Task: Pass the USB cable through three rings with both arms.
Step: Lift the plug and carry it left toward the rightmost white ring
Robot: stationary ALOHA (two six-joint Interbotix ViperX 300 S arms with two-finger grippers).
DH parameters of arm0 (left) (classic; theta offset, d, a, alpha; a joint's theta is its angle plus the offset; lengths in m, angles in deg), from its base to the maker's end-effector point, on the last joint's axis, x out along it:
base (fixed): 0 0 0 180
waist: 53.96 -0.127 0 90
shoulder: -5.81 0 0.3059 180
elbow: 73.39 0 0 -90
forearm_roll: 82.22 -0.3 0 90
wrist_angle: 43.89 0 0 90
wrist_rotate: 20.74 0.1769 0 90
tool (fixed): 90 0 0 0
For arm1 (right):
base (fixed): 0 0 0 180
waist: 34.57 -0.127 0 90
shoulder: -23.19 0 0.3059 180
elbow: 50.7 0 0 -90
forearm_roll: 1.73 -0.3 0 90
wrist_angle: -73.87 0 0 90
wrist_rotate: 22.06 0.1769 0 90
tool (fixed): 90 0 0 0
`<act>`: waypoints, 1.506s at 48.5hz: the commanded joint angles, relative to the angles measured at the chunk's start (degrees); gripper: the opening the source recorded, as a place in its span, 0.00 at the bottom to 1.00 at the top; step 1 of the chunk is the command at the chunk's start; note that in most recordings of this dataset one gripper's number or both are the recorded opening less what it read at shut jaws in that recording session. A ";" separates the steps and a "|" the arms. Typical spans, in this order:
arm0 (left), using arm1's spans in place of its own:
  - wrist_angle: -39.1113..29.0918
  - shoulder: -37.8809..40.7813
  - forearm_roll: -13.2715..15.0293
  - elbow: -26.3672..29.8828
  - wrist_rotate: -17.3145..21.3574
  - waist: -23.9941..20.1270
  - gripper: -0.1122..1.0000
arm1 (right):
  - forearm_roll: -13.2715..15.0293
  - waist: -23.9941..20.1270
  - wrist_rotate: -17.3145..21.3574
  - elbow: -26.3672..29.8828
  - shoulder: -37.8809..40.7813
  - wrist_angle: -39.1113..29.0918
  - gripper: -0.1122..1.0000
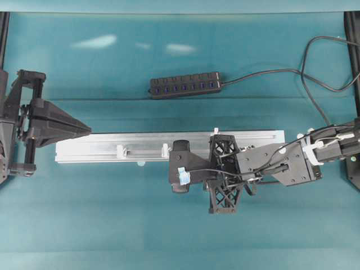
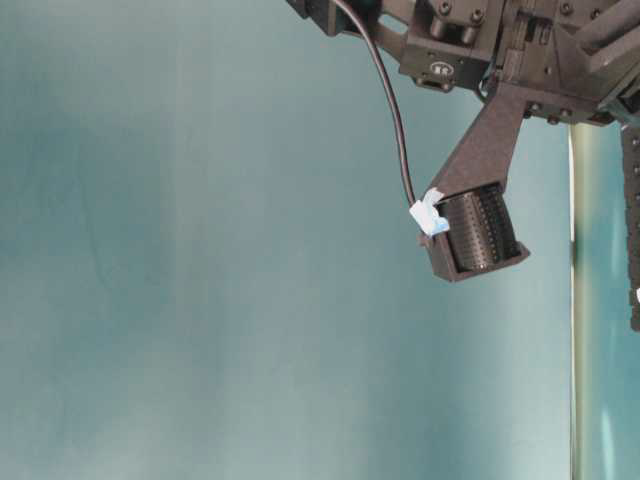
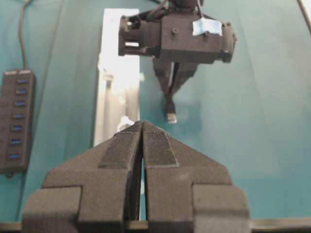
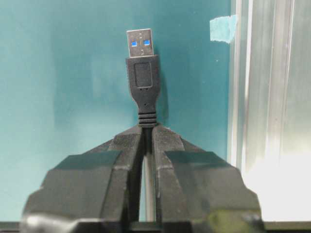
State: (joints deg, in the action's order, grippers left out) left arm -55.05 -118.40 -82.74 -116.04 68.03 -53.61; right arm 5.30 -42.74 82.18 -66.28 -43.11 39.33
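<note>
Clamped low in the right wrist view, the USB cable [image 4: 142, 82] is gripped by the right gripper [image 4: 146, 131] beside the rail [image 4: 265, 97], no rings [image 1: 120, 151] threaded, the left gripper [image 3: 142, 127] closed empty at overhead left.

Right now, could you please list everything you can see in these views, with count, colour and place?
USB cable: one, black with a silver plug, plug end held clear of the table beside the rail.
rings: three, white, standing along the rail; one partly hidden by the right arm.
aluminium rail: one, silver, lying across the table's middle.
USB hub: one, black with blue ports, behind the rail, its own cable running off right.
table: one, teal.
left gripper: one, black, shut and empty, at the rail's left end.
right gripper: one, black with blue tape, shut on the USB cable just behind its plug.
</note>
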 commanded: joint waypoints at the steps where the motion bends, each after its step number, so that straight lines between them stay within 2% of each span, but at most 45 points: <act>1: 0.62 0.00 -0.09 1.67 0.00 -0.09 0.12 | 0.18 -0.09 0.44 0.62 -1.23 0.35 0.02; 16: 0.53 0.00 -0.18 1.67 0.00 -0.09 0.12 | 0.18 -0.44 0.00 2.02 -2.90 -1.41 0.02; 22: 0.53 0.00 -0.09 1.67 -0.09 -0.09 0.12 | 0.97 -0.35 -1.14 4.13 -5.45 -6.50 0.02; 32: 0.53 0.00 -0.18 1.67 -0.09 -0.09 0.12 | 1.76 1.32 -2.90 8.96 -10.46 -19.95 0.02; 48: 0.53 -0.09 -0.18 1.67 -0.18 -0.09 0.12 | 7.12 1.93 -3.78 12.83 -16.61 -29.44 0.02; 61: 0.53 -0.26 -0.09 1.67 -0.18 -0.09 0.12 | 10.37 2.02 -3.96 11.43 -19.16 -34.28 0.02; 73: 0.62 -0.35 -0.09 1.67 -0.18 -0.09 0.12 | 10.81 2.46 -3.78 6.77 -22.06 -34.19 0.02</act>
State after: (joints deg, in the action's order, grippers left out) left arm -54.96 -118.57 -82.74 -116.04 67.94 -53.61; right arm 15.68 -40.54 78.75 -58.81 -62.79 5.14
